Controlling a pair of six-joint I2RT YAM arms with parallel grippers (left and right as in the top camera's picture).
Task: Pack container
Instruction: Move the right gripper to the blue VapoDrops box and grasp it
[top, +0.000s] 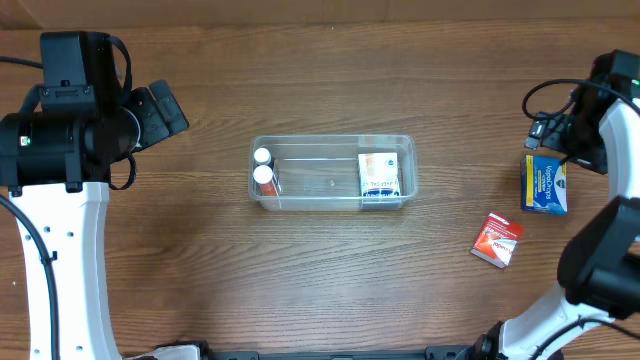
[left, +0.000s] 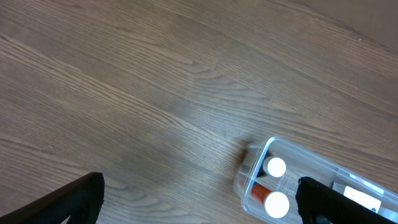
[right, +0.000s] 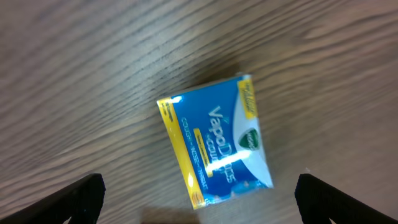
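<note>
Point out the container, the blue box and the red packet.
container (top: 320, 185): overhead view, bare middle of its floor.
blue box (right: 214, 140): right wrist view, centre of its top face.
red packet (top: 497, 240): overhead view, centre of its face.

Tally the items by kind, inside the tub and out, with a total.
Small white-capped bottles, in the clear plastic rectangular container: 2
Cardboard boxes: 2 (white printed box in the container, blue-and-yellow box on the wooden table)
Flat red-and-white packet on the table: 1
Total: 5
</note>
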